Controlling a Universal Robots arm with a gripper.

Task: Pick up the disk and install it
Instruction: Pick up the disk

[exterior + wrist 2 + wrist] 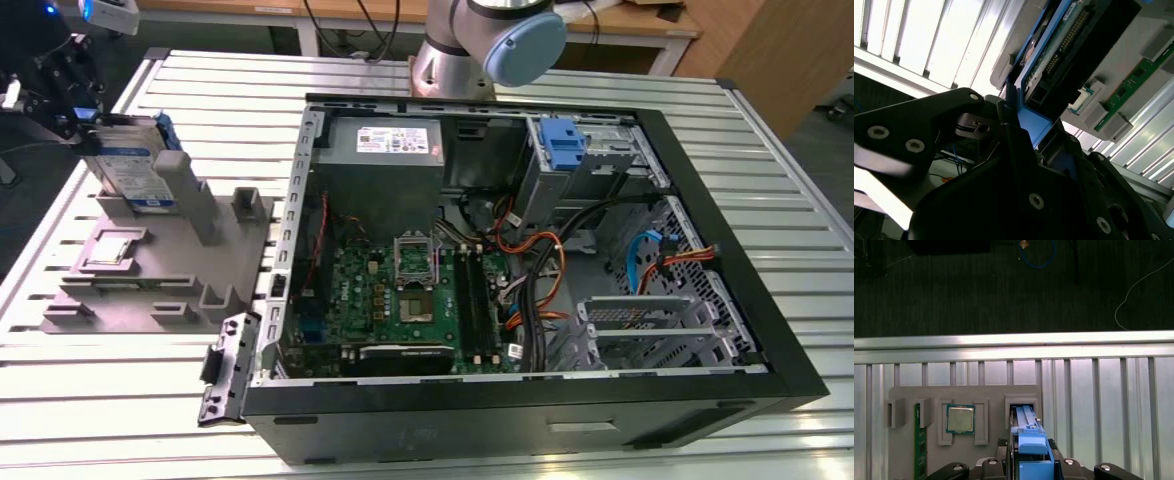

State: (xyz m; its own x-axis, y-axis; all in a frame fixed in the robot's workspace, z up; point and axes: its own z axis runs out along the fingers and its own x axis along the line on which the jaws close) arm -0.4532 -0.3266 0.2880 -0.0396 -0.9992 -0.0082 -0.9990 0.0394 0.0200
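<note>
The fingers (1004,120) of our gripper (1026,443) look pinched on the flat silver-grey metal disk (134,165) with blue plastic edging, standing in the grey plastic stand (147,270) at 9 o'clock of the open black computer case (747,330), so we'd pull straight up, no twisting.

Open black computer case (467,425) fills slatted metal table's (120,420) middle; grey plastic fixture (160,290), upright silver-grey disk (134,165) crowd one edge; corner beside them bare.

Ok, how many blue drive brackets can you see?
2. One edges the disk, standing in the grey fixture by the gripper; another bracket sits in the case, toward the exterior view's right. Others may be hidden.
</note>
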